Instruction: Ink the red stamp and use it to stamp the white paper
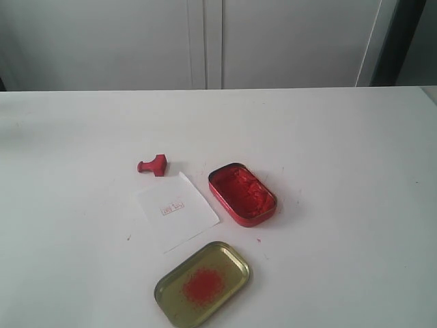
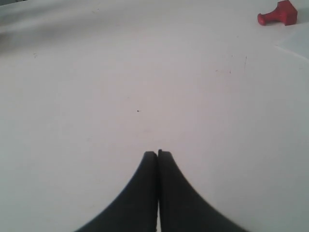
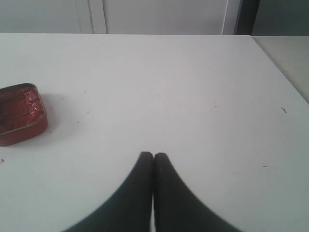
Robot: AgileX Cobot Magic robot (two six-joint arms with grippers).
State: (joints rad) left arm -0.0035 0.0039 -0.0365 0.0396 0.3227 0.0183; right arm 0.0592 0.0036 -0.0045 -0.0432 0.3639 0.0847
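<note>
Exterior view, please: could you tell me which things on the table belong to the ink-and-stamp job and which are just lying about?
Belonging to the job:
red stamp, lying on its side
white paper, with small red marks on it
open red ink tin

Just lying about:
gold lid, inside up, with a red smear

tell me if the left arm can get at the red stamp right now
Probably yes. The red stamp lies on its side on the table with nothing over it, and only bare table shows between it and the left claw, which is shut.
</note>
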